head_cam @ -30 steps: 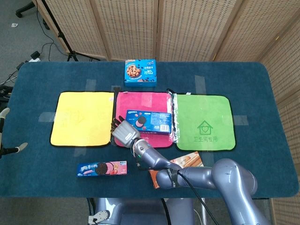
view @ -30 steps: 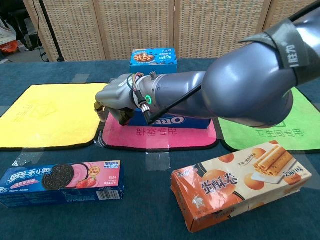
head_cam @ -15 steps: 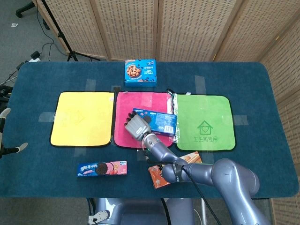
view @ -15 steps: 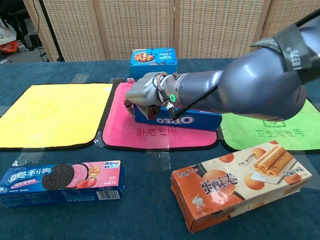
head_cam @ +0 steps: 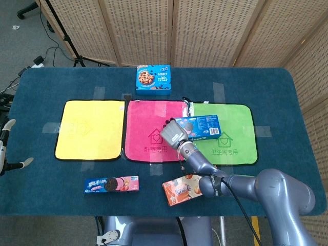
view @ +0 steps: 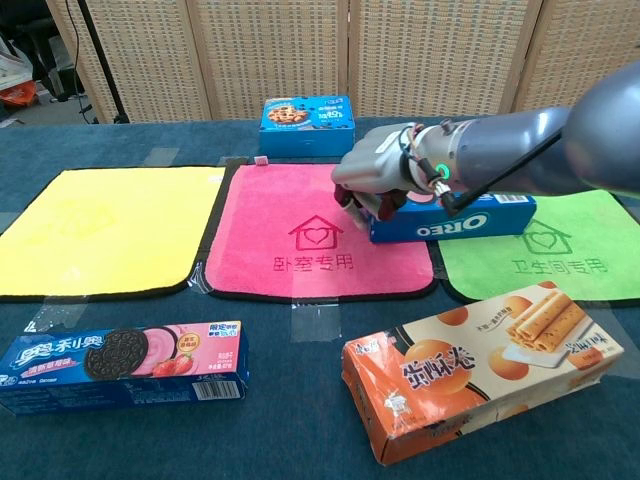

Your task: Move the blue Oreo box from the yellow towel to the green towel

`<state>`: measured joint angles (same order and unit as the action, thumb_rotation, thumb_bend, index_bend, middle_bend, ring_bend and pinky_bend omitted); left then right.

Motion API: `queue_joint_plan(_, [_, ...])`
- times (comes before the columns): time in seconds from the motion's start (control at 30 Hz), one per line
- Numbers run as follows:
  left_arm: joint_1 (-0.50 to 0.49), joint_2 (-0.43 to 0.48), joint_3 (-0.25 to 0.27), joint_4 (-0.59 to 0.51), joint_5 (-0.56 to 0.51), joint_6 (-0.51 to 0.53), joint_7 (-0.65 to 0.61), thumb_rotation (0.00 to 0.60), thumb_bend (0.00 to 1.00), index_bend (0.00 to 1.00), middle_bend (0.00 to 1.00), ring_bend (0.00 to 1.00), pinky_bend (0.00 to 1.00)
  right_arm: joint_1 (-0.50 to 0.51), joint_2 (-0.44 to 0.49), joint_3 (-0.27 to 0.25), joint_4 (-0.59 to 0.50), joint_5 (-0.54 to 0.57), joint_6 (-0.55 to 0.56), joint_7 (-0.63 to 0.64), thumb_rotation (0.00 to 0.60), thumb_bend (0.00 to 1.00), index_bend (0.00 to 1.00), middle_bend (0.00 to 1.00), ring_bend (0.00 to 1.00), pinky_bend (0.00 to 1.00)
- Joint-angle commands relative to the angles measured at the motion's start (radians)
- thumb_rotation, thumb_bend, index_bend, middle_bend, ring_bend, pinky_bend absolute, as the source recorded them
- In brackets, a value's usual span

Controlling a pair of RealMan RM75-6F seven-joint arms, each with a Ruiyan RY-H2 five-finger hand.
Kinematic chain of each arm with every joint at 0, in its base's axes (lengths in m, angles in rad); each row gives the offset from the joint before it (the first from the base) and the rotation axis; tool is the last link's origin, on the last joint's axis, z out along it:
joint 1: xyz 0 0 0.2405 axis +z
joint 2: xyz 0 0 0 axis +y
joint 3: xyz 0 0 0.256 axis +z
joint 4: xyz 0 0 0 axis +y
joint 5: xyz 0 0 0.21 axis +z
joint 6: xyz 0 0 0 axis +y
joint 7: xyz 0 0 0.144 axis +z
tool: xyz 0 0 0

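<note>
The bench (head_cam: 46, 87) is covered in dark blue cloth and carries three towels side by side: yellow towel (head_cam: 89, 129), pink towel (head_cam: 154, 128) and green towel (head_cam: 233, 146).

The yellow towel lies bare. The green towel is the destination; its left portion is partly covered by the load.

The right hand (head_cam: 174, 132) grasps the blue Oreo box (head_cam: 204, 126) at its left end, fingers (view: 362, 205) wrapped round that end. The box is over the seam between the pink and green towels, with most of its length over the green one; whether it is lifted clear of the cloth or slid across it cannot be told. The left hand (head_cam: 6, 146) shows only at the frame edge; its fingers are spread open.

Assessment of the load: a long, thin carton, judged light and fairly stiff, with a glossy and likely slippery skin. Held at one end it can droop or twist; a hold nearer mid-length, across the narrow faces, would be steadier. Hard squeezing may dent the card and crack the biscuits.
</note>
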<state>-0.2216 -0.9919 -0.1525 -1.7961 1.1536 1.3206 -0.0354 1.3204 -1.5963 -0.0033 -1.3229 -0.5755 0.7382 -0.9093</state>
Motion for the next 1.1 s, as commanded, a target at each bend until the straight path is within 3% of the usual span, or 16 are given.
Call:
queue_joint_plan(0.03, [0.002,-0.002,0.003,-0.004,0.007,0.003,0.006,0.600,0.00,0.00,0.00,0.00,0.00,-0.026,0.044,-0.031,-0.036,-0.017,0.020,0.003,0.600,1.00,0.42,0.31,0.21,0.24])
queue_joint_plan(0.3, [0.006,-0.008,0.009,-0.016,0.031,0.012,0.024,0.600,0.00,0.00,0.00,0.00,0.00,-0.069,0.123,-0.074,-0.056,-0.002,0.033,0.023,0.600,1.00,0.43,0.32,0.21,0.24])
queue_joint_plan(0.43, [0.012,-0.004,0.014,-0.028,0.051,0.019,0.022,0.600,0.00,0.00,0.00,0.00,0.00,-0.094,0.157,-0.098,-0.050,0.078,0.030,0.028,0.600,1.00,0.43,0.32,0.21,0.24])
queue_joint_plan(0.6, [0.018,0.001,0.015,-0.035,0.062,0.024,0.014,0.600,0.00,0.00,0.00,0.00,0.00,-0.101,0.209,-0.082,-0.123,0.051,0.047,0.056,0.600,1.00,0.44,0.33,0.21,0.24])
queue_joint_plan(0.73, [0.021,0.003,0.019,-0.036,0.076,0.026,0.010,0.600,0.00,0.00,0.00,0.00,0.00,-0.155,0.285,0.001,-0.244,-0.127,0.088,0.228,0.600,1.00,0.43,0.30,0.21,0.24])
queue_joint_plan(0.83, [0.028,0.005,0.024,-0.033,0.094,0.031,-0.001,0.600,0.00,0.00,0.00,0.00,0.00,-0.252,0.387,0.065,-0.356,-0.392,0.230,0.416,0.600,0.98,0.28,0.17,0.14,0.24])
queue_joint_plan(0.87, [0.030,0.006,0.026,-0.031,0.100,0.033,-0.005,0.600,0.00,0.00,0.00,0.00,0.00,-0.282,0.410,0.066,-0.371,-0.459,0.277,0.455,0.600,0.85,0.19,0.10,0.09,0.24])
queue_joint_plan(0.9, [0.032,0.006,0.027,-0.030,0.105,0.036,-0.008,0.600,0.00,0.00,0.00,0.00,0.00,-0.307,0.429,0.070,-0.379,-0.503,0.324,0.480,0.600,0.63,0.10,0.04,0.04,0.23])
queue_joint_plan(0.93, [0.035,0.006,0.029,-0.027,0.112,0.041,-0.011,0.600,0.00,0.00,0.00,0.00,0.00,-0.343,0.450,0.073,-0.385,-0.554,0.388,0.515,0.600,0.44,0.06,0.02,0.02,0.22])
queue_joint_plan(0.97, [0.037,0.005,0.030,-0.025,0.116,0.045,-0.013,0.600,0.00,0.00,0.00,0.00,0.00,-0.365,0.460,0.070,-0.388,-0.583,0.420,0.535,0.600,0.19,0.02,0.00,0.00,0.19])
queue_joint_plan(1.0, [0.041,0.002,0.032,-0.020,0.124,0.052,-0.015,0.600,0.00,0.00,0.00,0.00,0.00,-0.405,0.478,0.067,-0.392,-0.623,0.474,0.573,0.600,0.06,0.00,0.00,0.00,0.14])
queue_joint_plan(1.1, [0.049,-0.009,0.039,-0.006,0.141,0.067,-0.011,0.600,0.00,0.00,0.00,0.00,0.00,-0.497,0.510,0.052,-0.390,-0.691,0.588,0.647,0.600,0.00,0.00,0.00,0.00,0.07])
